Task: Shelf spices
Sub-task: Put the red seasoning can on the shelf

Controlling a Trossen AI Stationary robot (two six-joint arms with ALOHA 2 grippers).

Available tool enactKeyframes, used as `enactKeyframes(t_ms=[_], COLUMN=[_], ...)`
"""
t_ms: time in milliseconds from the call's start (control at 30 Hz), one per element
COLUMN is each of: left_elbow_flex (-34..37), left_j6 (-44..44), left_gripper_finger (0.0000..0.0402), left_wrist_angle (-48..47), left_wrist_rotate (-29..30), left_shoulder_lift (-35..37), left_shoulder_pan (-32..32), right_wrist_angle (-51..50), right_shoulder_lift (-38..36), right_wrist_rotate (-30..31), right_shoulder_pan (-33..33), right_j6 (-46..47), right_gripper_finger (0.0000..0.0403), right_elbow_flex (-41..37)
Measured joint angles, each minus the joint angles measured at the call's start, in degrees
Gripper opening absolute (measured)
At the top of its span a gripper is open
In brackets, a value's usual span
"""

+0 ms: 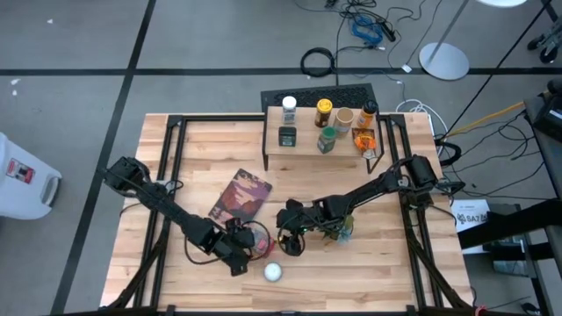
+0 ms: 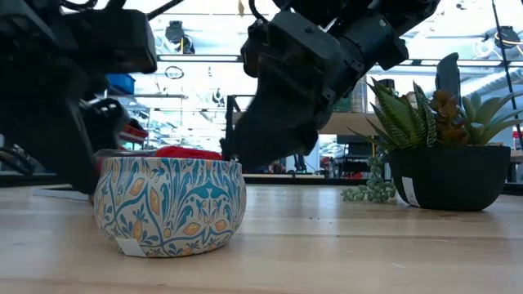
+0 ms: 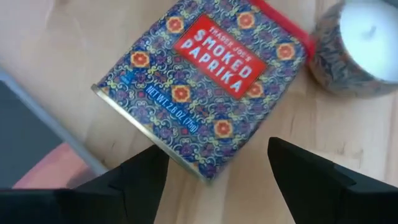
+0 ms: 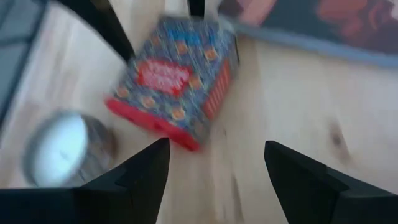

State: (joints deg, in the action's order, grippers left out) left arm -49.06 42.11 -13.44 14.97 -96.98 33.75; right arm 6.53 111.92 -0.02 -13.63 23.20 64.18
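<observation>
A flat smoked paprika tin (image 3: pixel 205 87) with a blue pattern and a red end lies on its broad side on the wooden table, between my two grippers (image 4: pixel 174 81). Next to it stands a round patterned tin (image 2: pixel 169 204) with a white top (image 3: pixel 357 50). My left gripper (image 3: pixel 217 180) is open and hovers over the paprika tin's near corner. My right gripper (image 4: pixel 214 180) is open too and faces the tin's red end from the other side. The shelf (image 1: pixel 307 151) stands at the far edge and carries several spice jars (image 1: pixel 327 139).
A maroon picture book (image 1: pixel 239 197) lies on the table just beyond the left gripper. A potted plant (image 2: pixel 445 163) stands under the right arm, close to its gripper. Black frame bars run along the table's left and right sides.
</observation>
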Motion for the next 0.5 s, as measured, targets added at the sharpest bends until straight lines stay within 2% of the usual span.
enactKeyframes(t_ms=[200,500], left_elbow_flex=[0.0,-0.02], left_j6=[-0.82,-4.07], left_gripper_finger=[0.0283,0.0283], left_wrist_angle=[3.14,10.74], left_wrist_rotate=[0.96,1.42], left_shoulder_lift=[-1.92,-4.68], left_shoulder_pan=[-2.05,-4.76], right_wrist_angle=[-7.06,-6.26], right_shoulder_lift=[0.02,0.02], right_wrist_rotate=[-0.1,-0.61], right_shoulder_pan=[0.01,-0.03], right_j6=[-4.6,-6.97], right_gripper_finger=[0.0251,0.0251], right_elbow_flex=[-0.02,-0.11])
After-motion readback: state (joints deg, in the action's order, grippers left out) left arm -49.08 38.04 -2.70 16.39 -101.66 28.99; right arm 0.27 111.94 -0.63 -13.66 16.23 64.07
